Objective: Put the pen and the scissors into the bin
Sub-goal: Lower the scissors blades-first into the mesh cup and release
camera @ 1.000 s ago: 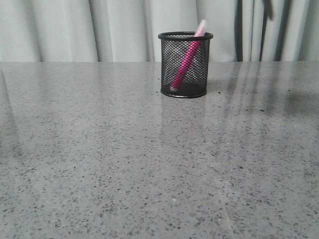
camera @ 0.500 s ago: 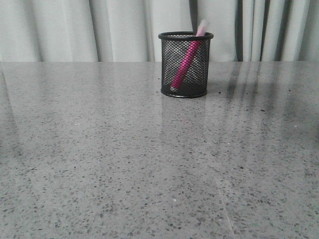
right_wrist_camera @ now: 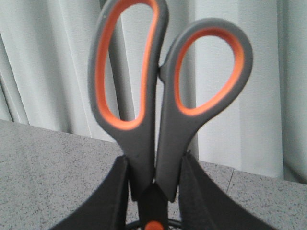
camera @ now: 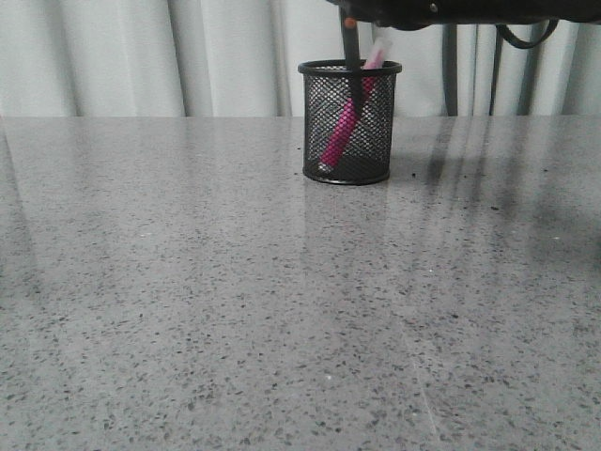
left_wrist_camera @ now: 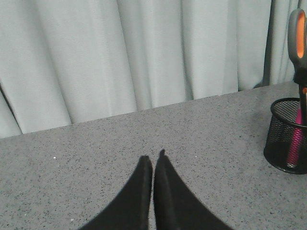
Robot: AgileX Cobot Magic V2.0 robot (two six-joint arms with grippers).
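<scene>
The bin (camera: pixel 348 122), a black wire-mesh cup, stands at the far middle of the table. The pink pen (camera: pixel 349 115) leans inside it, its clear cap above the rim. My right gripper (right_wrist_camera: pixel 154 160) is shut on the scissors (right_wrist_camera: pixel 163 110) just above the orange pivot dot, handles up. In the front view the dark blades (camera: pixel 354 66) point down into the bin, with the right arm at the top edge. My left gripper (left_wrist_camera: pixel 153 157) is shut and empty above the table, left of the bin (left_wrist_camera: pixel 288 136); the scissors handle (left_wrist_camera: pixel 298 43) shows there too.
The grey speckled table (camera: pixel 282 301) stretches from the bin to the front edge. Pale curtains (camera: pixel 141 56) hang behind the table's far edge.
The right arm has come into the front view from the top right, bringing the scissors blades down into the bin. The pen and bin have not moved.
</scene>
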